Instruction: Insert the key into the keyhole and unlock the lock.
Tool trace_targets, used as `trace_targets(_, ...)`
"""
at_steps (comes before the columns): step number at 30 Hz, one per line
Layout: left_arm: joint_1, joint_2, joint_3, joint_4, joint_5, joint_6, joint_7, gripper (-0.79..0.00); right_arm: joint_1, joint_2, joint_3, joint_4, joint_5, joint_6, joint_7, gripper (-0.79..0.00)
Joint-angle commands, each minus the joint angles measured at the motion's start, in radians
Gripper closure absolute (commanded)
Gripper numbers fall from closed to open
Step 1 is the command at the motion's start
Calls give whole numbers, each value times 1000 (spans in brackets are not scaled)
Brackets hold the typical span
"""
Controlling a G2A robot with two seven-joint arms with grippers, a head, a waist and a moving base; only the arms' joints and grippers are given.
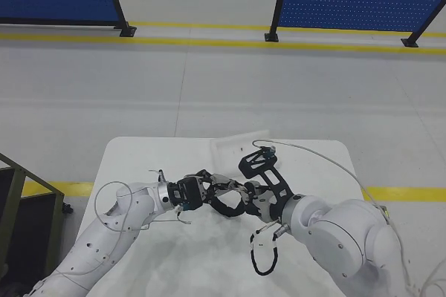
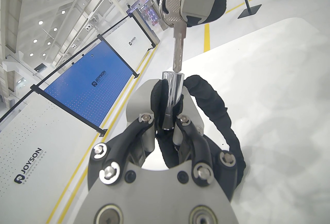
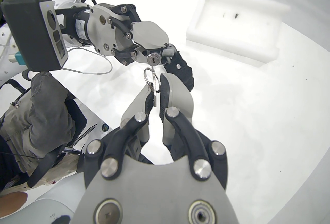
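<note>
The left gripper [image 2: 167,104] is clamping the lock [image 2: 172,83] above the middle of the table [image 1: 134,156]. The right gripper [image 3: 154,90] is pinching the key [image 2: 178,49] by its head, blade lining up with the lock's long axis, tip meeting the keyhole [image 3: 154,59].

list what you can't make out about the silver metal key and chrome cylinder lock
- How deep the silver metal key sits in the chrome cylinder lock: left wrist view, the cylinder's rim hides the tip.
- The key's teeth: right wrist view, key seen edge-on in the right gripper.
- Key and lock in the top view: too small to tell apart.
- One end of the black fabric-sleeved cable: left wrist view, behind the left gripper.
</note>
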Motion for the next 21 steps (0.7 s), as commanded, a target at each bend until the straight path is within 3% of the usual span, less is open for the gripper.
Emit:
trace_targets(1, 2, 0, -1, -1, 3, -3, 3, 0, -2, -3, 2, 0, -5, -2, 2, 0)
trace_targets(21, 5, -11, -7, 4, 8, -26, 12, 0, -23, -49, 18, 0, -49, -27, 27, 0)
